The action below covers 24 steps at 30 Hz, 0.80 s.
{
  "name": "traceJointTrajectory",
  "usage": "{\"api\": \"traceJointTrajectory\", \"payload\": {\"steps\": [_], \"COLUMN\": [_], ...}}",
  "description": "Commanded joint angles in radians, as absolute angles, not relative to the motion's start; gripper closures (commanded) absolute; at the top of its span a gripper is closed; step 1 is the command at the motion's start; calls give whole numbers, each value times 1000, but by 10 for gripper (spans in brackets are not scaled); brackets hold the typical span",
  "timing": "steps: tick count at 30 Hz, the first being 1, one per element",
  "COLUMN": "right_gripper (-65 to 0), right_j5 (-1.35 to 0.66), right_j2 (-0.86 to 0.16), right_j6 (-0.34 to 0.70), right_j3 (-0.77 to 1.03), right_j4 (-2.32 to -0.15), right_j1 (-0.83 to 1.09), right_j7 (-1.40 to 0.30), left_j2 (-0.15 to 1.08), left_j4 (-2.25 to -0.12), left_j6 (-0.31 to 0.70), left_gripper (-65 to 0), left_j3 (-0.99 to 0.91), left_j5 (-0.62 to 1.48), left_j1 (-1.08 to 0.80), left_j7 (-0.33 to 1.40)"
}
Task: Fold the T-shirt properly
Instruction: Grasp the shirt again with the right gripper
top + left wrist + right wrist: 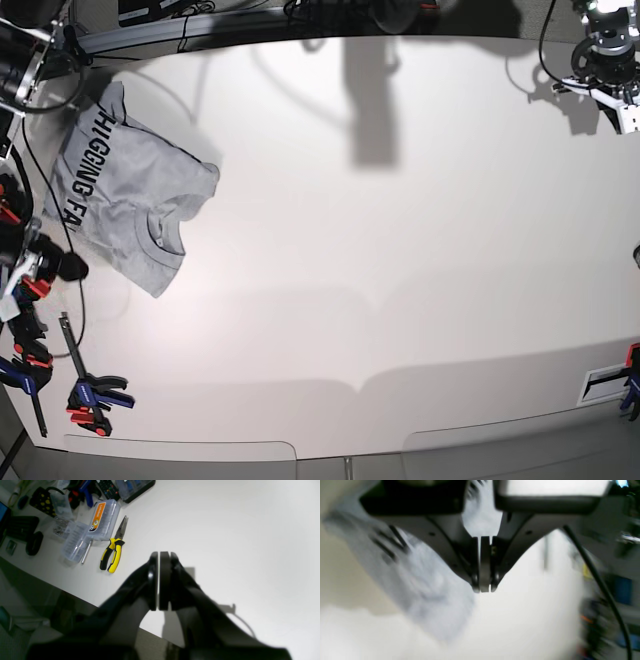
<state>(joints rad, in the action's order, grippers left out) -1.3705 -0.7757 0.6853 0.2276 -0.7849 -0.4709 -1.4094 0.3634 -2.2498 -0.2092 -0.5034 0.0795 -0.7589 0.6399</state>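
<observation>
Grey T-shirt point(128, 205) lying crumpled near the far left corner of the surface point(400, 250), lettering up, apparently untouched. Left tool point(159, 580) pinched together, empty, near pliers point(113, 548). Right tool point(482, 565) likewise closed on nothing beside the cloth.

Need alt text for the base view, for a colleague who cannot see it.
A grey T-shirt, unfolded with black lettering showing, lies at the left edge of a white table. Clamps sit at the front left corner.

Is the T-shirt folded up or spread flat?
Spread roughly flat. The T-shirt lies loose and wrinkled, collar and lettering both showing, at the table's edge.
</observation>
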Motion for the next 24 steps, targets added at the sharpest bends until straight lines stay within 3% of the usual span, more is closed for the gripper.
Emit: {"api": "traceJointTrajectory", "payload": {"steps": [1, 5, 15, 24], "right_gripper": [0, 0, 0, 0], "right_j5": [-1400, -1355, -1271, -1128], "right_j2": [-809, -828, -933, -1042], "right_j6": [698, 698, 698, 698], "right_j3": [236, 147, -445, -742], "right_j4": [-810, -911, -1349, -1427], "right_j1": [-501, -498, -499, -498], "right_j7": [-1396, -1396, -1396, -1396], "left_j2": [377, 377, 377, 377], "left_j4": [-2266, -2266, -2266, -2266], "left_j6": [-213, -213, -213, -213], "left_gripper": [0, 0, 0, 0], "left_j3": [-511, -511, -511, -512], "left_j5": [69, 69, 68, 32], "left_j1": [-765, -765, -764, -765], "left_j7": [620, 619, 620, 628]}}
